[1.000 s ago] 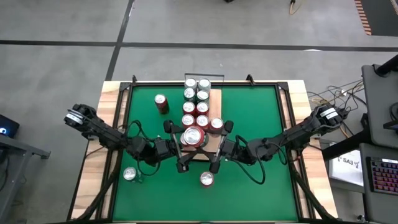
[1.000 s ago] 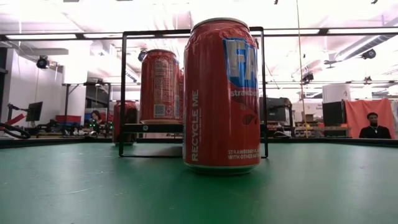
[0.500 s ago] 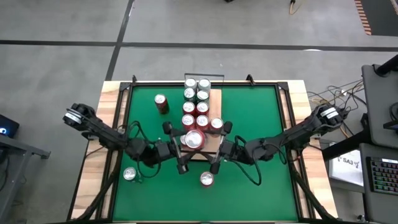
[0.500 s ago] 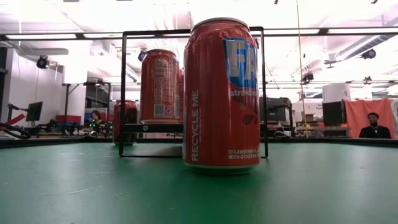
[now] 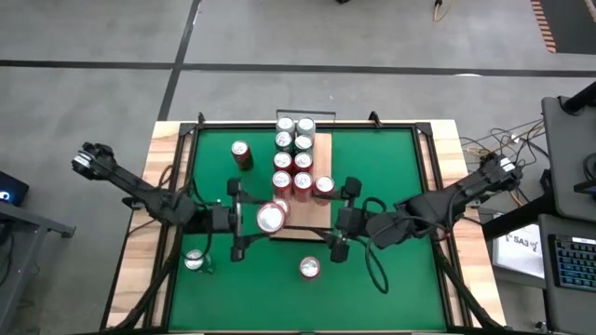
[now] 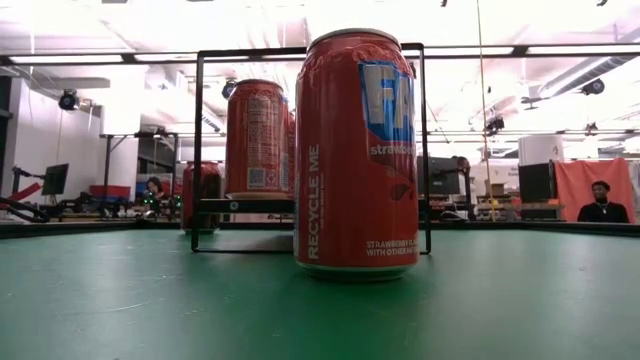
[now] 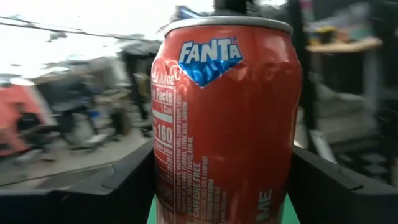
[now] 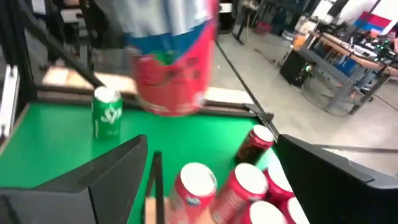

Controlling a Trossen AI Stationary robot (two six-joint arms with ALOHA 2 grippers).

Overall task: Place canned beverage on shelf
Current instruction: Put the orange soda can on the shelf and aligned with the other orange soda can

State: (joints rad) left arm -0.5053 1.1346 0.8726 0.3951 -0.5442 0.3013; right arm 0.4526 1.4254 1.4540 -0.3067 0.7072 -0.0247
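Already, the shelf (image 5: pixel 323 149) carries ten cans: four green ones at its far end and six red ones from the middle on. Its near end is bare only on the right.

One more red can (image 5: pixel 270 217) is over the shelf's near left corner, with the left gripper (image 5: pixel 253 220) on it. In the left wrist view its fingers (image 7: pixel 127 180) sit close against both sides of the can, so I judge it clamped. I cannot tell whether the can hangs above the shelf or rests on it. The right gripper (image 5: pixel 337 223) waits just off the shelf's near right corner, fingers (image 8: pixel 106 180) wide apart and holding nothing.

Three loose cans are on the green surface (image 5: pixel 400 186): a red one (image 5: pixel 241 154) left of the shelf, a green one (image 5: pixel 194 261) well off its near left corner, and a red one (image 5: pixel 309 268) in front of its near end.

So the job looks well past half done: the held can has to be set down and released, and then the three strays follow.
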